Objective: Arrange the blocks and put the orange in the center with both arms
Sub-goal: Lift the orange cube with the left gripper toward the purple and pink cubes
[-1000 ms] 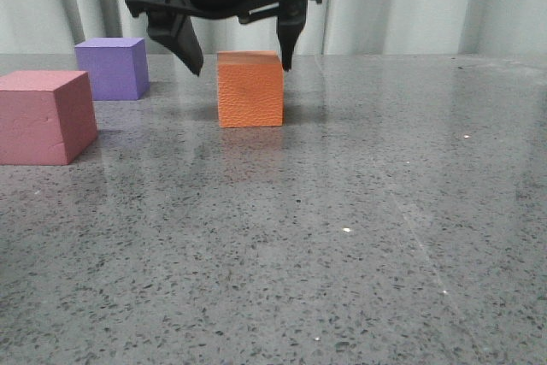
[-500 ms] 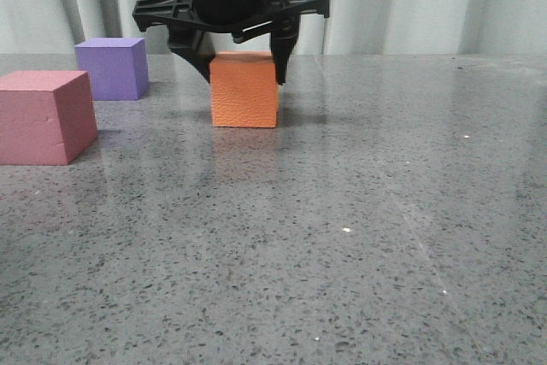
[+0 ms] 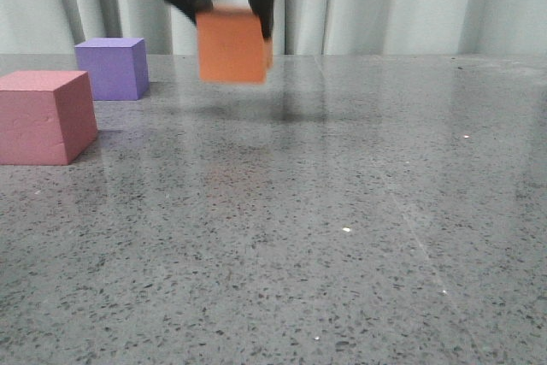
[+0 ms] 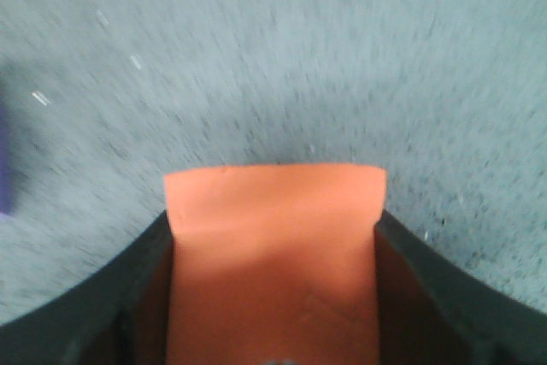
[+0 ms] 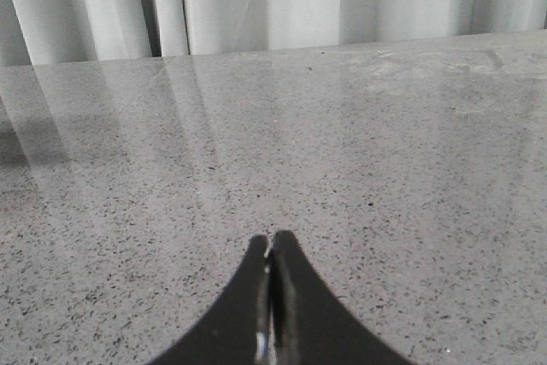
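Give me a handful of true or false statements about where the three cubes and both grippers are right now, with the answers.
1. The orange cube is resting on the table. False: it is lifted clear of the table.
2. The left gripper is clamped on the orange cube. True.
3. The right gripper is open. False: its fingers are pressed together, holding nothing.
4. The purple cube sits farther back than the pinkish-red cube. True.
5. The purple cube is stacked on the pinkish-red cube. False: both sit on the table, apart.
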Controlling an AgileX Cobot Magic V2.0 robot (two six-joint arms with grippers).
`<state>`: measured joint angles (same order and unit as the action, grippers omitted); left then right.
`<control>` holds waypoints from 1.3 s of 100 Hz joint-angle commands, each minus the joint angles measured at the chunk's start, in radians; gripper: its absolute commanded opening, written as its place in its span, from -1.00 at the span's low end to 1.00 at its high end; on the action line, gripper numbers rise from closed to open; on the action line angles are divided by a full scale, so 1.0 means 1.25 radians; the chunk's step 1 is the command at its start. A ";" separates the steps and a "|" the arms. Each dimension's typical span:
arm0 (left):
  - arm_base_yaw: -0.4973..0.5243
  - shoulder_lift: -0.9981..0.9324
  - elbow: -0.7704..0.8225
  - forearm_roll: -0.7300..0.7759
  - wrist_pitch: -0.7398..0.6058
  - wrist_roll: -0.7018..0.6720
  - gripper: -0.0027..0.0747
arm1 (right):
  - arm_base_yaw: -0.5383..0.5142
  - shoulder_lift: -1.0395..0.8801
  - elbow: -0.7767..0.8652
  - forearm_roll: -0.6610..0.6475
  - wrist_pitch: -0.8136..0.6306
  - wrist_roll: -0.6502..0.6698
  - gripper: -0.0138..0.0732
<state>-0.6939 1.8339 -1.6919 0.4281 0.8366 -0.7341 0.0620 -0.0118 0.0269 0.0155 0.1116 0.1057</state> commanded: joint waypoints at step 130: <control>0.205 -0.231 0.344 0.071 -0.229 0.000 -0.55 | -0.005 -0.001 -0.010 -0.001 -0.064 -0.008 -0.84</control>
<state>-0.4399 1.5776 -1.2410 0.5039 0.6082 -0.7335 0.0620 -0.0118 0.0269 0.0155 0.1116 0.1057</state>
